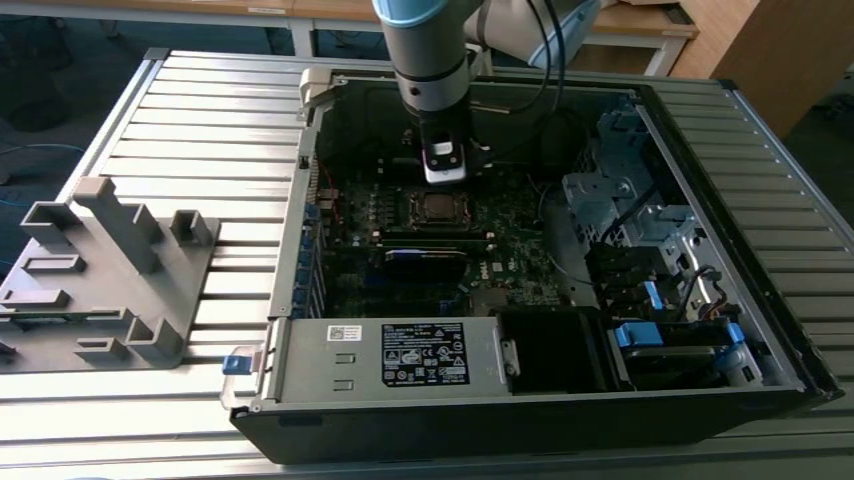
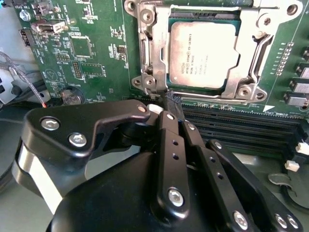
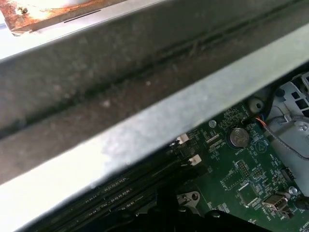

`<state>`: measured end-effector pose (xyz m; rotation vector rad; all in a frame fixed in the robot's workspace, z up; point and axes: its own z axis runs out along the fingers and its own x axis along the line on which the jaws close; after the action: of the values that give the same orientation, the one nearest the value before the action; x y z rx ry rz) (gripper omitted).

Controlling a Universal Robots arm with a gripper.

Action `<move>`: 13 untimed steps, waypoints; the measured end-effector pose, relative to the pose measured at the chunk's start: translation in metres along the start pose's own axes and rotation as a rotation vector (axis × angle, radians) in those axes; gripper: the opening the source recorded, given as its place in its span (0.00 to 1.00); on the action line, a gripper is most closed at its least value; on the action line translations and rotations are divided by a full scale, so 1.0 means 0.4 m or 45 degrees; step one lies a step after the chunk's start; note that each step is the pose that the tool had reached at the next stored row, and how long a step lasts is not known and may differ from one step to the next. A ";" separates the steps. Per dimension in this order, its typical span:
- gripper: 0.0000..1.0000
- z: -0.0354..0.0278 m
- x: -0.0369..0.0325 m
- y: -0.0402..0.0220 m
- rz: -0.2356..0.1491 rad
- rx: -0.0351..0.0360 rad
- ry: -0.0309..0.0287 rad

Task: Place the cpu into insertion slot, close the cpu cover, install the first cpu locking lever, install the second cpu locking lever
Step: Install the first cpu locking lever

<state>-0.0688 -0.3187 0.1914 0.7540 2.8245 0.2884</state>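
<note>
The cpu (image 2: 203,53) is lying flat inside the insertion slot (image 2: 203,12) on the green motherboard (image 2: 91,53), its dull metal top facing up. The cpu cover (image 2: 157,48) is lying down around the chip, its silvery frame bordering the chip on all sides with the metal top showing through the square window. A bent metal locking lever (image 2: 260,55) is running along one side of the frame.

The pincer (image 2: 171,104) is hanging just beside the socket frame, its black fingers (image 2: 169,140) drawn together with their tips nearly touching and nothing between them. The tips are sitting at the edge of the frame, next to the long black memory slots (image 2: 241,123).

In the exterior view, the arm (image 1: 427,60) is reaching down into the open computer case (image 1: 747,230), and the pincer (image 1: 445,178) is hovering just above the socket (image 1: 437,208) near the middle of the board. The case is also holding a labelled power supply (image 1: 400,355) along its near edge and blue-tabbed drive bays (image 1: 654,335) toward the exterior view's right. The case is resting on a slatted metal desk (image 1: 200,120), with a grey plastic fixture (image 1: 107,270) lying on the exterior view's left.
</note>
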 end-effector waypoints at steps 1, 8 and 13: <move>0.11 0.000 -0.001 0.000 0.000 -0.0001 0.0001; 0.11 0.001 -0.004 0.002 0.001 -0.0014 0.0010; 0.11 -0.024 -0.007 0.008 0.001 -0.0017 0.0017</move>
<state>-0.0671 -0.3186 0.2019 0.7547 2.8250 0.2910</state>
